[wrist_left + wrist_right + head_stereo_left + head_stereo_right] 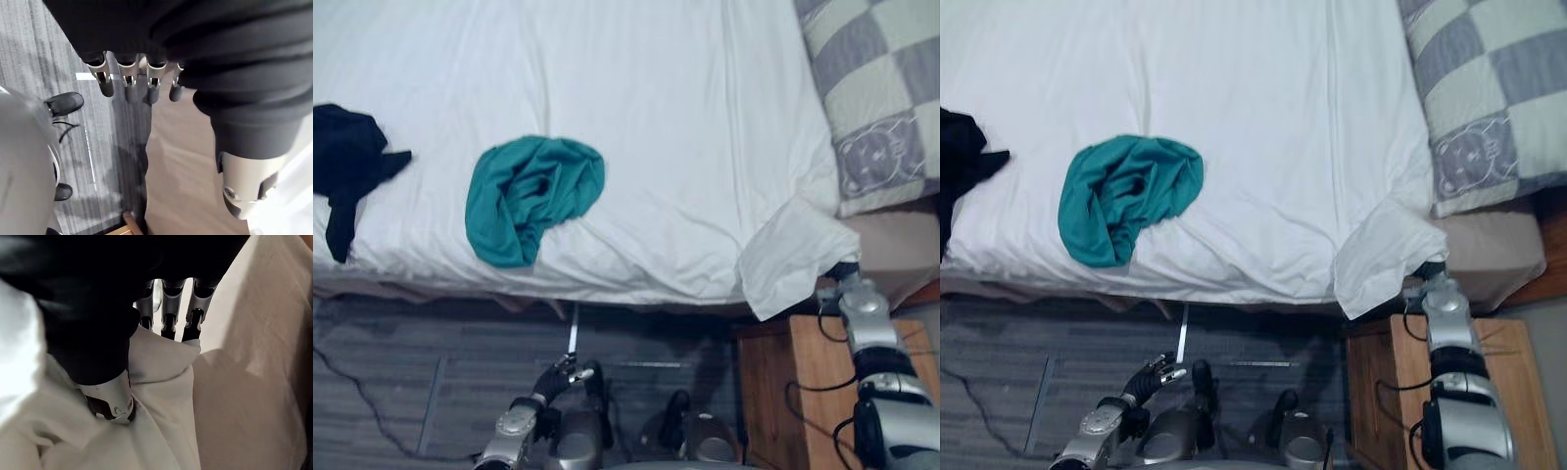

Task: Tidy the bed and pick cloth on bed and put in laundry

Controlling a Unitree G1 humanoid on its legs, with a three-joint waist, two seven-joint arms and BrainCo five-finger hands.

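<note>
Laundry on the bed (372, 279) comes to two pieces. A teal cloth (533, 196) lies crumpled in a loose heap on the white sheet (656, 127), near the bed's front edge and left of its middle. A black cloth (347, 157) sits well apart from it at the left side, with one dark strip trailing toward the front edge. Neither piece is touched by a hand.

The white sheet covers the mattress with long creases running across it. At the right front corner it hangs off the edge in a loose flap. A checked pillow (881, 88) in grey and pale squares lies at the head end, upper right, with the beige side of the mattress (1489, 250) bare just beneath it.

The right hand (98, 333) reaches up to that hanging flap. In its wrist view the thumb presses on one side of a raised fold of the sheet and the fingers (168, 316) pass behind it, so the fold is pinched between them.

The left hand (563, 376) hangs low in front of the bed over the grey carpet (411, 372), its fingers (105, 81) straight and relaxed, holding nothing. A wooden bedside table (783, 392) stands below the right arm, beside the bed's corner.
</note>
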